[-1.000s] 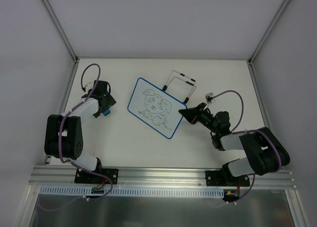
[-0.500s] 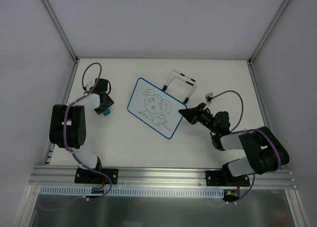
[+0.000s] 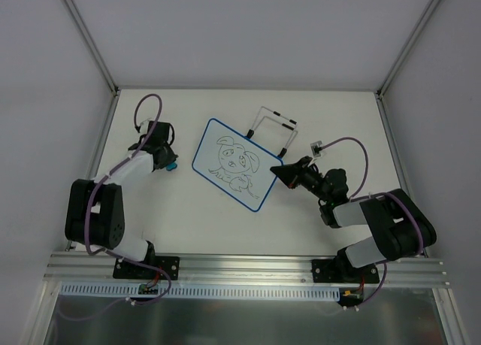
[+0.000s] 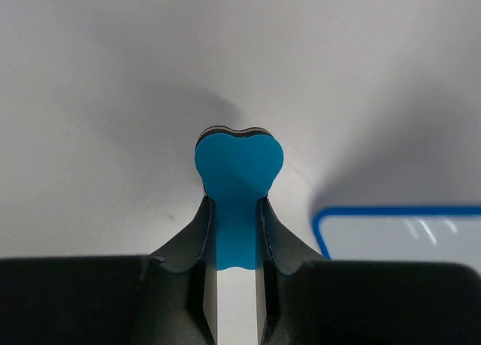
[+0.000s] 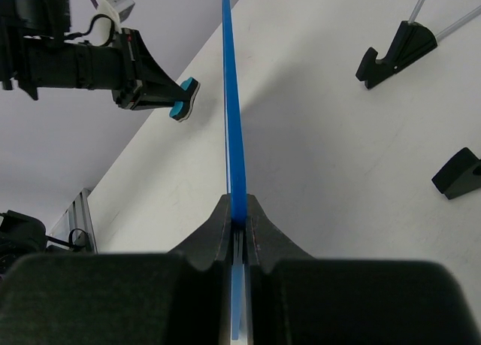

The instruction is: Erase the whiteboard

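Observation:
The whiteboard (image 3: 232,163), white with a thin blue rim and a black dog sketch on its face, lies tilted mid-table. My right gripper (image 3: 277,169) is shut on its right edge; the right wrist view shows the blue rim (image 5: 233,112) edge-on between the jaws of the right gripper (image 5: 238,213). A bright-blue eraser (image 3: 172,165) sits left of the board, and my left gripper (image 3: 167,163) is shut on it. In the left wrist view the eraser (image 4: 238,164) sticks out past the pinching fingers of the left gripper (image 4: 237,210), and a corner of the whiteboard (image 4: 398,228) shows at lower right.
A thin wire stand (image 3: 270,127) with black feet stands just behind the board's far right corner; its feet (image 5: 394,52) show in the right wrist view. White walls and metal frame posts enclose the table on three sides.
My left gripper has closed on the blue eraser and shifted slightly right toward the board. The right gripper and the whiteboard have barely moved.

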